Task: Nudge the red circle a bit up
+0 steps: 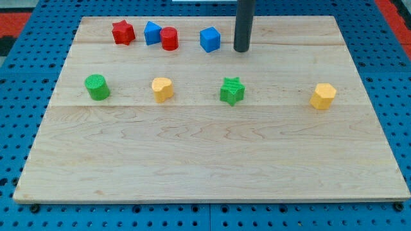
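The red circle [169, 39] is a short red cylinder near the view's top left of the wooden board [205, 160]. It touches a blue block [152, 33] on its left. My tip [241, 49] is at the view's top centre, well to the right of the red circle, just right of a blue cube [210, 39]. The tip touches no block.
A red star [122, 32] lies left of the blue block. Across the middle row lie a green cylinder [97, 87], a yellow heart-like block [162, 89], a green star [232, 90] and a yellow hexagon [323, 96]. Blue pegboard surrounds the board.
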Controlling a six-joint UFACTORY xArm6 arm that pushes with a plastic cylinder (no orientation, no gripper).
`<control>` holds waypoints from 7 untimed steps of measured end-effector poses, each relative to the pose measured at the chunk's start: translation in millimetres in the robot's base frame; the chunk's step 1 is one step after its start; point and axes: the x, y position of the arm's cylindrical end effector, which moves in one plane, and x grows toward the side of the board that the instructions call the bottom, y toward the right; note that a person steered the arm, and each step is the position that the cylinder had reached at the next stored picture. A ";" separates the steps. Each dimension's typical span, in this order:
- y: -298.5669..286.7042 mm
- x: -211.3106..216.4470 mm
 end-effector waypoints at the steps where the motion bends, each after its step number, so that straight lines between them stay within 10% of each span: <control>1: -9.7 16.2; 7: -155.2 -15.6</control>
